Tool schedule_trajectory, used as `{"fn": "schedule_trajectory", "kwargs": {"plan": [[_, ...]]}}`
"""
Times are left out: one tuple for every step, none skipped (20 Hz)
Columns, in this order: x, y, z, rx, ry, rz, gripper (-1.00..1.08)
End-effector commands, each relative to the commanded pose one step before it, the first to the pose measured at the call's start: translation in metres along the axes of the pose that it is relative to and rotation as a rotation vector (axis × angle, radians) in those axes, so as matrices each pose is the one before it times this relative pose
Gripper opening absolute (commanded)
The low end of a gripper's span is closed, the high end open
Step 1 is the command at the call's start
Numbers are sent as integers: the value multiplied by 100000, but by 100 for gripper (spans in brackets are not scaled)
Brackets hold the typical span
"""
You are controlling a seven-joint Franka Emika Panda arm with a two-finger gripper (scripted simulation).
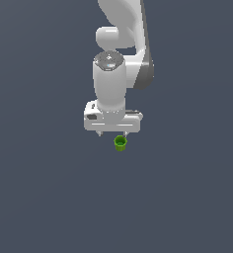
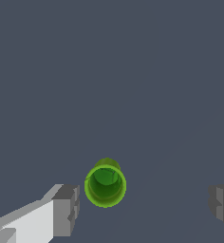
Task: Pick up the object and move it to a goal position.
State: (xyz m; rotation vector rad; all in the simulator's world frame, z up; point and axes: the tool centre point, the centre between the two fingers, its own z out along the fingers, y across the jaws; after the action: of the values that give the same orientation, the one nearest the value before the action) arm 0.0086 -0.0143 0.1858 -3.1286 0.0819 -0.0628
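The object is a small bright green cup [image 1: 120,143], standing upright on the dark floor with its hollow mouth facing up. In the exterior view it sits just below the white gripper [image 1: 113,133], slightly toward the exterior view's right of the hand's middle. The wrist view looks down into the cup [image 2: 105,185], which lies between the two grey fingertips [image 2: 66,210], closer to one of them and touching neither. The gripper [image 2: 144,205] is open wide and holds nothing.
The white arm [image 1: 119,54] rises behind the gripper toward the top of the exterior view. A flat, plain dark grey floor [image 1: 49,197] surrounds the cup, and no other object shows.
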Motion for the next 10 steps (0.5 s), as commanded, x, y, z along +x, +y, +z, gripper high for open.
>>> {"fn": "schedule_trajectory", "kwargs": {"plan": [[7,-6,-10,-1,29,4,100],[-18,-12,45,0,-16,182,100],[-32,-29,77,1,-29,300,100],[-46,-35,111,2,-46,434,100],[-59,-46,143,2,-61,558,100],[-74,-57,175,1,-76,683,100],[-88,-64,207,0,-91,810,100],[-103,-75,237,-3,-104,927,100],[-117,-81,264,-6,-116,1039,100],[-133,-87,294,-11,-128,1160,100]]}}
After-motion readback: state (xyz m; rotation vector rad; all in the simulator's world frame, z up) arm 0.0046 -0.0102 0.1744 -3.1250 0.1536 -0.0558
